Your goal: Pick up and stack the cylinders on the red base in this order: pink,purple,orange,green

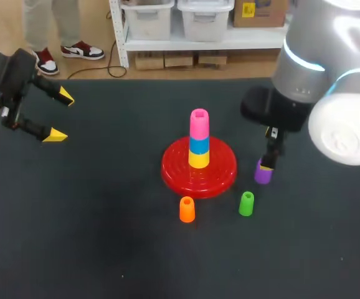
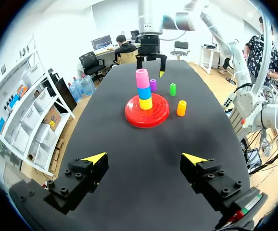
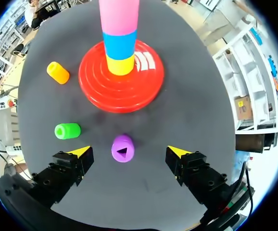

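Three loose upright cylinders: purple [image 1: 263,174] below my released right pincer [image 3: 128,150], green [image 1: 246,204] at purple's 7 o'clock, orange [image 1: 187,209] at base's [image 1: 174,171] 6.

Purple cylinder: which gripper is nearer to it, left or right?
Right. The right gripper is open over the purple cylinder, one finger each side; the left gripper is far off, beyond the red base.

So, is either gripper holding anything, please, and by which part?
Nothing is held. The left gripper is open; the right gripper is open, with the purple cylinder untouched between its fingers.
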Tool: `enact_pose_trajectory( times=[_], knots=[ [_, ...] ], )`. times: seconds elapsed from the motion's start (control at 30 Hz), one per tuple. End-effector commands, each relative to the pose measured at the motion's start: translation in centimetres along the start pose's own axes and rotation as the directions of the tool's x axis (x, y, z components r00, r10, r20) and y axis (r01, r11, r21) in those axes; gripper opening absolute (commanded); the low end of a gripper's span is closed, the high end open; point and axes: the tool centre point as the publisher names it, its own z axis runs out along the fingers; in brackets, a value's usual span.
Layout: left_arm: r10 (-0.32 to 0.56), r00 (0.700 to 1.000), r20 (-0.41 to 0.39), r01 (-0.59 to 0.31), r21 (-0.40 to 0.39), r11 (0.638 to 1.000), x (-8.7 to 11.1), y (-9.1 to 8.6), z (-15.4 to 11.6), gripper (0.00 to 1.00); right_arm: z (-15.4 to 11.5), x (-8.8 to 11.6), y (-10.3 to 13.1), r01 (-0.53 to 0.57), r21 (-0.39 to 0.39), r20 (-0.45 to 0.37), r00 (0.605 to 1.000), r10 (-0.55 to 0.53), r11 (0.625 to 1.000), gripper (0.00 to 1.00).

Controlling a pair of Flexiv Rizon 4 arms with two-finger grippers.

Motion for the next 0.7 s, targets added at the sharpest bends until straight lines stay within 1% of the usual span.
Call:
enact_pose_trajectory(
  times=[0.03, 0.27, 0.7],
  knots=[
    [0.001, 1.000, 0.000, -0.001, -0.002, 1.000, 0.1, -0.1, 0.0, 1.00, 1.2, -0.1, -0.2, -0.008, -0.009, -0.015, 1.000, 0.008, 1.000, 1.00],
    [0.001, 1.000, 0.000, -0.001, -0.002, 1.000, 0.1, -0.1, 0.0, 1.00, 2.3, 0.5, 0.1, -0.022, -0.015, -0.028, 0.999, 0.021, 1.000, 1.00],
    [0.001, 1.000, 0.000, -0.001, -0.002, 1.000, 0.1, -0.1, 0.0, 1.00, 3.2, 0.6, 0.2, -0.040, -0.025, -0.036, 0.999, 0.039, 0.999, 1.00]
  ],
)
